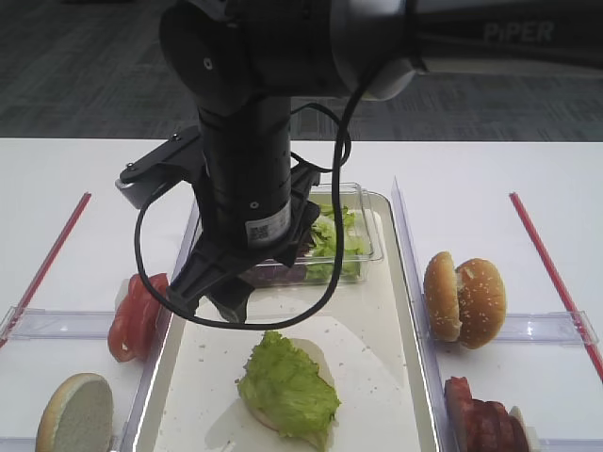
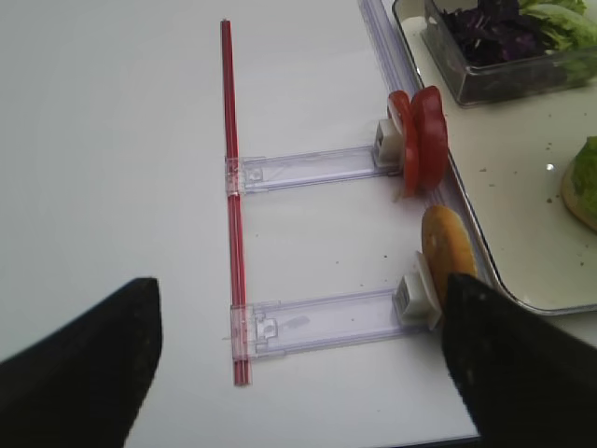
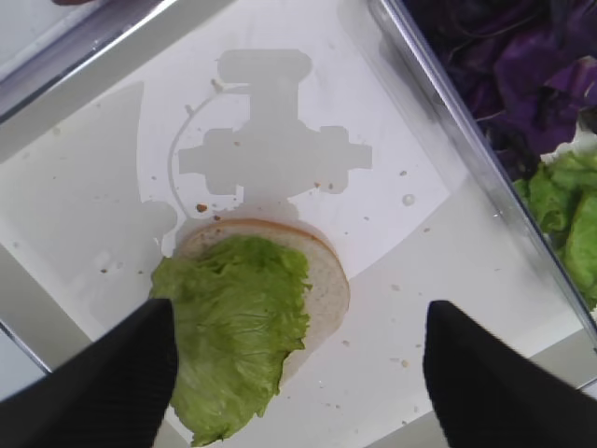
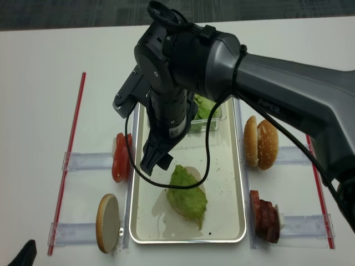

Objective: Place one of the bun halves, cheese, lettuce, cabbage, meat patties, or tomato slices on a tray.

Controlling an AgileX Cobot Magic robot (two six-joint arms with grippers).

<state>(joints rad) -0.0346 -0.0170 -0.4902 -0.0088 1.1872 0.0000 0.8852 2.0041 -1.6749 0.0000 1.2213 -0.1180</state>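
A light-green lettuce leaf (image 3: 238, 327) lies on a flat bun half (image 3: 322, 275) on the cream tray (image 1: 386, 377). My right gripper (image 3: 298, 383) hangs open just above them with nothing between its black fingers (image 3: 103, 383). From above, the right gripper (image 4: 155, 160) sits over the tray's left-middle, beside the lettuce (image 4: 187, 194). My left gripper (image 2: 298, 373) is open and empty over the bare table at the front left, near a bun half (image 2: 446, 245) standing in a clear holder and the tomato slices (image 2: 420, 140).
A clear tub (image 1: 334, 240) at the tray's far end holds purple cabbage (image 3: 508, 65) and green leaves. To the tray's right stand seeded bun halves (image 4: 262, 143) and meat patties (image 4: 266, 216). Red strips (image 2: 230, 187) edge the work area on both sides.
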